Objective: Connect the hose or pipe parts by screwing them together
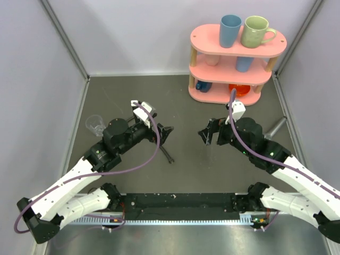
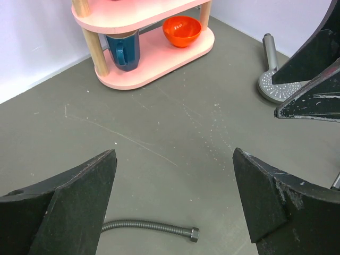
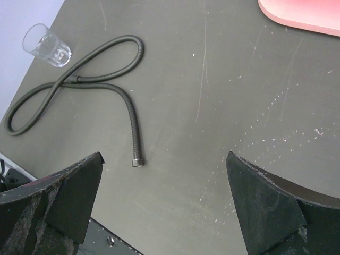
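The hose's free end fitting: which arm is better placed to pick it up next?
Left, probably. The hose end lies well below the open left gripper and shows between its fingers in the left wrist view. The right gripper, also open, is farther off; the shower head lies on its side.

Both arms angle inward, the left gripper (image 1: 166, 133) and right gripper (image 1: 206, 136) facing each other, apart, fingers spread wide and empty
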Robot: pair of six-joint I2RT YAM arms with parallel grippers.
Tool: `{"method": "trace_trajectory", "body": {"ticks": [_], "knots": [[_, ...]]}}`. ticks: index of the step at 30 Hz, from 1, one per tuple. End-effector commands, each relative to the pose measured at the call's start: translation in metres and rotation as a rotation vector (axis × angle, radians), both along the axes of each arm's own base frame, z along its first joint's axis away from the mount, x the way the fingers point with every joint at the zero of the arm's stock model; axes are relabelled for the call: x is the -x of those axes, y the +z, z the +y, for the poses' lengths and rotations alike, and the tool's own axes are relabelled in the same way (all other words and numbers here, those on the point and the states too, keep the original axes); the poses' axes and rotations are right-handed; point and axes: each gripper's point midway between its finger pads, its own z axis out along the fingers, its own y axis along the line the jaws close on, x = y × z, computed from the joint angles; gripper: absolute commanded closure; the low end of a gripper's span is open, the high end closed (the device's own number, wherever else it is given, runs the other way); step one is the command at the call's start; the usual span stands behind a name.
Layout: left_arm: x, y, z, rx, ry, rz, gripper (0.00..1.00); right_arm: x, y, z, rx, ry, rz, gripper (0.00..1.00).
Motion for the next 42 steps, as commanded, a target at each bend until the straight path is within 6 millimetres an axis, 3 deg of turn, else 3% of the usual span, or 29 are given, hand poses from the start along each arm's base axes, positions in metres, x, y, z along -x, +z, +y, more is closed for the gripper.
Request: {"method": "trace_trajectory", "body": {"ticks": [1, 4, 7, 8, 11, 18, 21, 28, 32, 38, 42], "knots": [[-0.005, 0.023, 0.006, 0.035, 0.044, -0.062, 0.05, -0.006, 0.03, -0.002, -0.073, -0.034, -0.064, 0.01], [-0.015, 0.016, 0.011, 0.014, 0.104, -0.033, 0.05, -0.005, 0.027, -0.003, -0.074, -0.033, -0.058, 0.01], [-0.038, 0.003, 0.029, -0.01, 0.292, 0.037, 0.05, -0.002, 0.023, -0.006, -0.066, -0.03, -0.062, 0.01], [-0.05, -0.001, 0.048, -0.023, 0.431, 0.046, 0.05, -0.002, 0.023, -0.006, -0.067, -0.029, -0.065, 0.01], [-0.069, -0.023, 0.071, -0.07, 0.642, 0.147, 0.09, 0.003, 0.022, -0.009, -0.072, -0.022, -0.068, 0.01], [-0.103, -0.094, 0.126, -0.029, 0.927, 0.47, 0.18, 0.013, 0.016, -0.008, -0.084, 0.028, -0.064, 0.01], [-0.113, -0.123, 0.137, -0.078, 0.979, 0.524, 0.21, 0.02, 0.016, -0.006, -0.083, 0.073, -0.076, 0.01], [-0.137, -0.186, 0.114, -0.166, 0.94, 0.649, 0.21, 0.043, 0.029, 0.004, -0.105, 0.226, -0.116, 0.01], [-0.148, -0.219, 0.092, -0.217, 0.863, 0.734, 0.23, 0.052, 0.036, 0.0, -0.119, 0.25, -0.151, 0.01], [-0.159, -0.248, 0.077, -0.281, 0.799, 0.785, 0.25, 0.057, 0.037, -0.011, -0.131, 0.234, -0.19, 0.01], [-0.164, -0.256, 0.072, -0.334, 0.751, 0.787, 0.25, 0.058, 0.037, -0.015, -0.125, 0.231, -0.202, 0.01]]}}
